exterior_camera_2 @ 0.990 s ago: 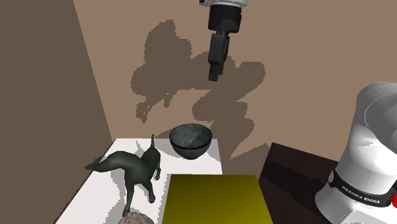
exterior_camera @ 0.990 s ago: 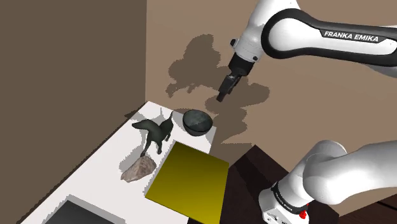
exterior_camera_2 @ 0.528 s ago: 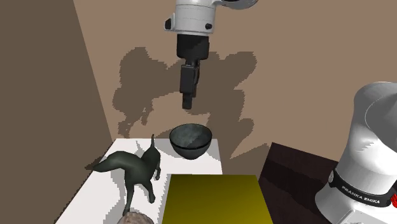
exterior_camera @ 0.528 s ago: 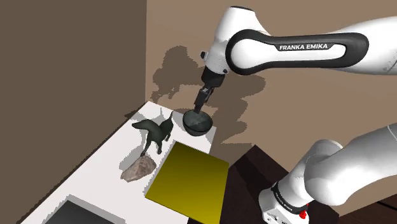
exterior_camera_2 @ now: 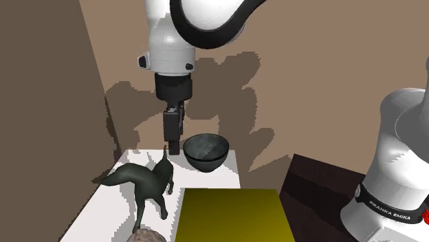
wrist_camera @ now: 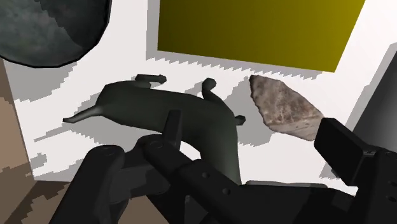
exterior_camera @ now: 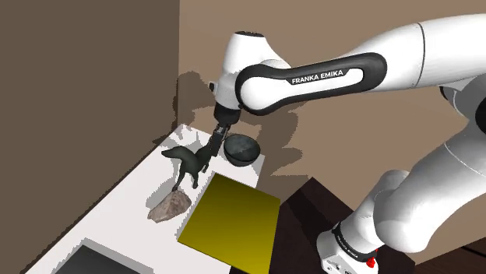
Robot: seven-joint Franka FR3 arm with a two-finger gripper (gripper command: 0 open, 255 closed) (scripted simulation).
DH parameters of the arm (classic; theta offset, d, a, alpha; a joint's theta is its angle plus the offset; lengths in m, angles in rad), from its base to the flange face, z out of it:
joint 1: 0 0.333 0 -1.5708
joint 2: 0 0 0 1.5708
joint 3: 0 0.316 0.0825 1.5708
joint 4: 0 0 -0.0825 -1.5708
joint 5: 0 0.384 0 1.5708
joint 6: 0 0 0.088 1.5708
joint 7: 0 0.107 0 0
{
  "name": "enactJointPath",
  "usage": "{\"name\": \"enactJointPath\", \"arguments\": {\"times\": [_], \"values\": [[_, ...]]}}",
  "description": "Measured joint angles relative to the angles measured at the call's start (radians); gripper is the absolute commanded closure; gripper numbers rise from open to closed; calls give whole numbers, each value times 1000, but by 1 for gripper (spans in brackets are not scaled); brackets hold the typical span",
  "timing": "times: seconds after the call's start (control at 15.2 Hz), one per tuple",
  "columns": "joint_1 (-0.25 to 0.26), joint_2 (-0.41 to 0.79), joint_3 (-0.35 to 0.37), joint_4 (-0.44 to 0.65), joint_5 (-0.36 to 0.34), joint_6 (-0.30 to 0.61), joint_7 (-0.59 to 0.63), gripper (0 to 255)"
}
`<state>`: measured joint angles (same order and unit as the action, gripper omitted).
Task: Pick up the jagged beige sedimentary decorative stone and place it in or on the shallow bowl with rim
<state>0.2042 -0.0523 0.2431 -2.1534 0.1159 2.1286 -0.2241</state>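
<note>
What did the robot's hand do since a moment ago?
The gripper swung down and toward the shoulder view's left, from high above the bowl to just over the dark animal figure. It grabbed nothing. The stone, bowl, figure and yellow board stayed put.

The stone point(exterior_camera: 170, 207) looks rough, the bowl point(exterior_camera: 242, 154) matt.

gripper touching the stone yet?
Apart. Shoulder view: the gripper hangs at the tail of the dark animal figurine, while the stone lies down past the figurine's legs, with a clear stretch between them.
</note>
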Motion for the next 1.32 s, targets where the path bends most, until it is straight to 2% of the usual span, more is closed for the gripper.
{"name": "enactJointPath", "arguments": {"times": [0.59, 0.99, 1.32], "values": [[86, 297, 66, 192, -104, 62, 1, 0], [160, 484, 85, 333, -179, 70, -5, 0], [176, 541, 81, 344, -200, 108, -2, 0]]}}
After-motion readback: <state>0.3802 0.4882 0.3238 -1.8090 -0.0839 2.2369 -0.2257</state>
